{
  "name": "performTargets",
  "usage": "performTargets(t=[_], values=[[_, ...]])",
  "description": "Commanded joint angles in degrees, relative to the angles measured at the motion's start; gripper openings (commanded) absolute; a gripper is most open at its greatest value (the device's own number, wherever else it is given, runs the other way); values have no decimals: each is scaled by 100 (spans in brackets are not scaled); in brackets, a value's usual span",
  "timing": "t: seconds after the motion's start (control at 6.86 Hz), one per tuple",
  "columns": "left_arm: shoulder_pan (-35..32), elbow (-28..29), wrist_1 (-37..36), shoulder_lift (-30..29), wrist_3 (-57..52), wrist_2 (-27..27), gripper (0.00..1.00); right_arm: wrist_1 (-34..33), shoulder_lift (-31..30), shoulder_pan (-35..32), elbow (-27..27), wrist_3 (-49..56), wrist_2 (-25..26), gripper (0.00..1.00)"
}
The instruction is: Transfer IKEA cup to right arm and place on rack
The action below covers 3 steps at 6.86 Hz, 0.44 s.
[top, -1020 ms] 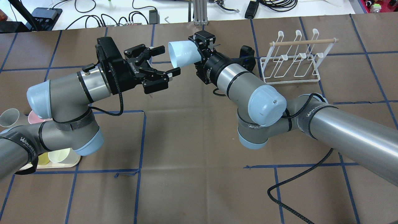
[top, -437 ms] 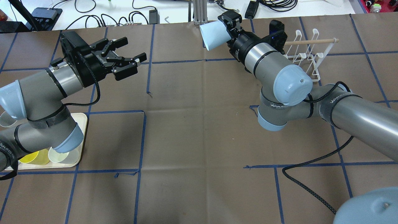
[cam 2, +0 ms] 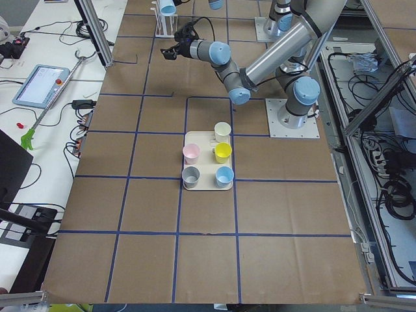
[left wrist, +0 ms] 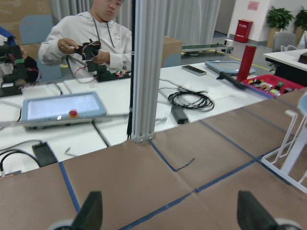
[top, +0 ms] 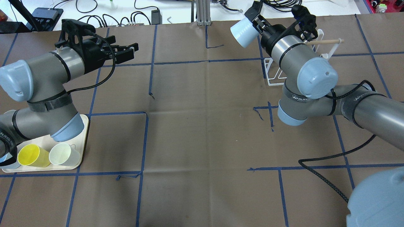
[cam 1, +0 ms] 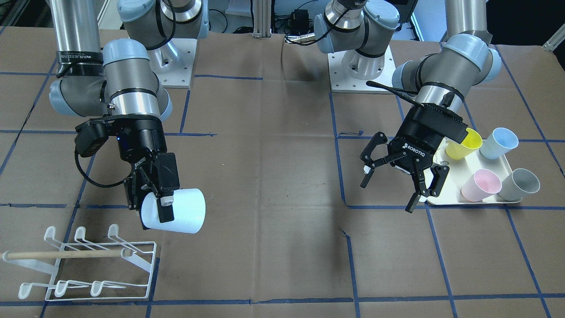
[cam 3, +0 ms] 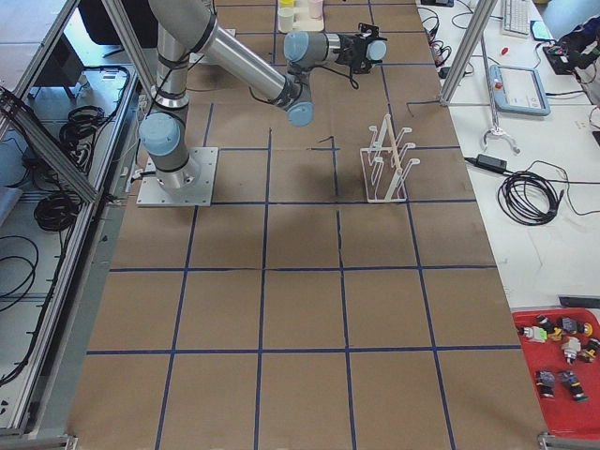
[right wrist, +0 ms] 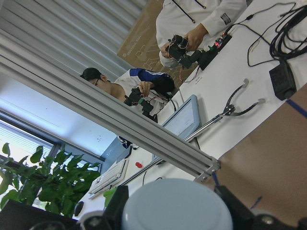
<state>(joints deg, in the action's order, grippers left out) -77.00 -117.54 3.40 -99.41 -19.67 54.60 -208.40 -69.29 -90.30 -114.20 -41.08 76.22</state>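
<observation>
Handover complete: the right gripper (cam 1: 154, 206), clamped on the cup (cam 1: 185, 216), has swung it near the rack (cam 1: 62, 255) at the cup's 7 o'clock, while the left gripper (cam 1: 393, 187) has retreated, splayed and empty.

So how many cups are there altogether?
6. One pale blue cup is held in the right arm's fingers, near the rack. Five stand on the tray: cream cup, pink cup, yellow cup, grey cup, blue cup. None looks hidden.
</observation>
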Motion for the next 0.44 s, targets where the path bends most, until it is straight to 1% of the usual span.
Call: performTargets(t=[0.0,0.15,0.29], values=[[-751,1245,2450,18,173,1932,99,46,221,231,308,2313,401,8],[-972,1834,3612,27,600,2506,99,45,405,380,615,3315,402,8],[-1157,2275,4703,53,1031,2869,99,-7,642,486,862,3821,402,8]])
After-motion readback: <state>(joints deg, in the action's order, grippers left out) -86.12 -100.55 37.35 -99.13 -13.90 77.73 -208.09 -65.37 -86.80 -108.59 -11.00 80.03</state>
